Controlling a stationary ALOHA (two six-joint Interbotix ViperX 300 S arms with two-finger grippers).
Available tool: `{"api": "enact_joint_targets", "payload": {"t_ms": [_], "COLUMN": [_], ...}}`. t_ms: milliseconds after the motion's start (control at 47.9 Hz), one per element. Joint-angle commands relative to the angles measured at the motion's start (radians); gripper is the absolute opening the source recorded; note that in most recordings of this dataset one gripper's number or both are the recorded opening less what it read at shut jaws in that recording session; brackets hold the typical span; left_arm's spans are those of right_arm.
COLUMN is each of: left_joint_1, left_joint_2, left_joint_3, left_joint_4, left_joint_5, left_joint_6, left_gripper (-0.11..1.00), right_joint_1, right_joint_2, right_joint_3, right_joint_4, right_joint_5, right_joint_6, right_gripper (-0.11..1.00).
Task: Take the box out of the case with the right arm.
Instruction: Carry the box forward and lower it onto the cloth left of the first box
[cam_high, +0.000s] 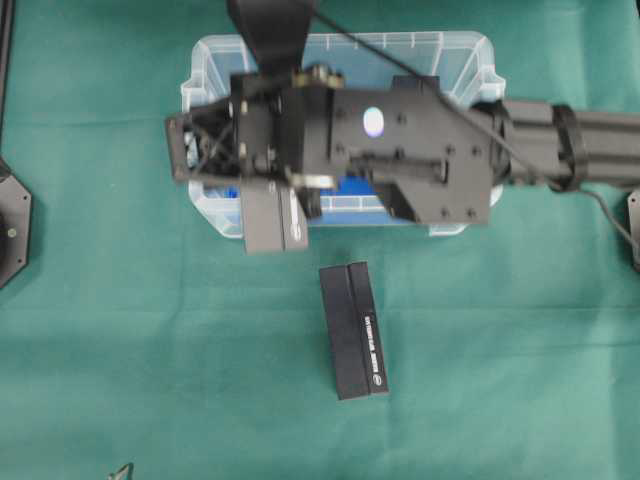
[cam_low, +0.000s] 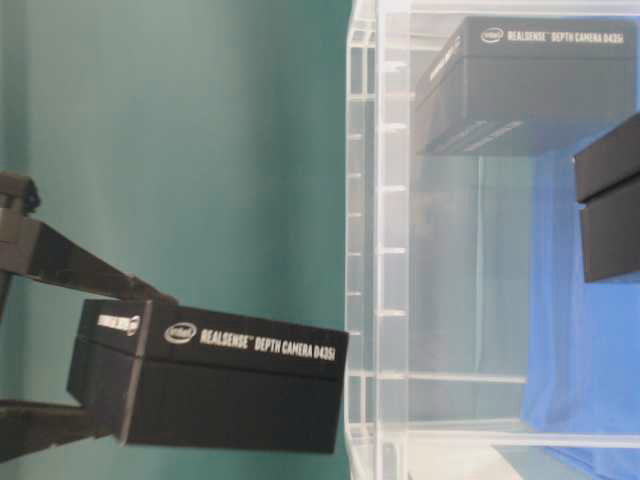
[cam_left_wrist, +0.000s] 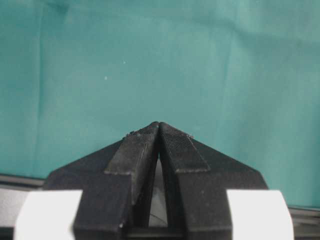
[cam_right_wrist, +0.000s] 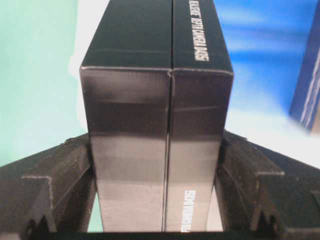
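- Right gripper (cam_right_wrist: 155, 200): jaws pinching a black box (cam_right_wrist: 155, 115) from both sides; the fingers (cam_right_wrist: 60, 185) press flat on its long faces. White lettering runs along the box's narrow face.
- Table-level view: the held box (cam_low: 210, 385) hangs outside the case (cam_low: 400, 250), just beside its clear wall, against the green cloth. Label reads "RealSense Depth Camera D435i".
- Overhead view: the right arm (cam_high: 400, 140) reaches in from the right edge of the worktop and covers most of the case (cam_high: 460, 50). The held box (cam_high: 275, 220) pokes out past the case's near rim, toward its left corner.
- Case sits near the far edge of the green cloth (cam_high: 100, 300), about midway across. Blue lining (cam_low: 590, 350) shows at its bottom.
- Inside the case, through the wall: another black box (cam_low: 520, 85) of the same label, and part of a further one (cam_low: 610, 210) at the frame's right edge.
- A separate black box (cam_high: 355, 330) lies flat on the cloth, near the case's front side, apart from it.
- Left gripper (cam_left_wrist: 159, 131): fingertips pressed together, nothing between them, green cloth beneath.
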Motion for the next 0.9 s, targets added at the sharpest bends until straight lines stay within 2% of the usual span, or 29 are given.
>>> {"api": "enact_joint_targets", "payload": {"t_ms": [0,522,709,876], "left_joint_1": [0.003,0.003,0.003,0.003], "left_joint_2": [0.005,0.003,0.003,0.003], "left_joint_3": [-0.014,-0.014,-0.014,-0.014], "left_joint_4": [0.002,0.002,0.002,0.003], "left_joint_5": [-0.003,-0.003,-0.003,-0.003], "left_joint_6": [-0.003,-0.005,-0.005,-0.005], "left_gripper": [0.02,0.02,0.02,0.02], "right_joint_1": [0.032,0.215,0.252,0.252], "right_joint_2": [-0.060,-0.055,-0.054,-0.054], "right_joint_3": [-0.034,-0.034,-0.032,-0.034], "right_joint_4": [-0.008,-0.008,-0.002,0.000], "right_joint_5": [0.003,0.000,0.000,-0.002], "right_joint_6": [0.020,0.186,0.216,0.216], "right_gripper": [0.67,0.67,0.67,0.67]}}
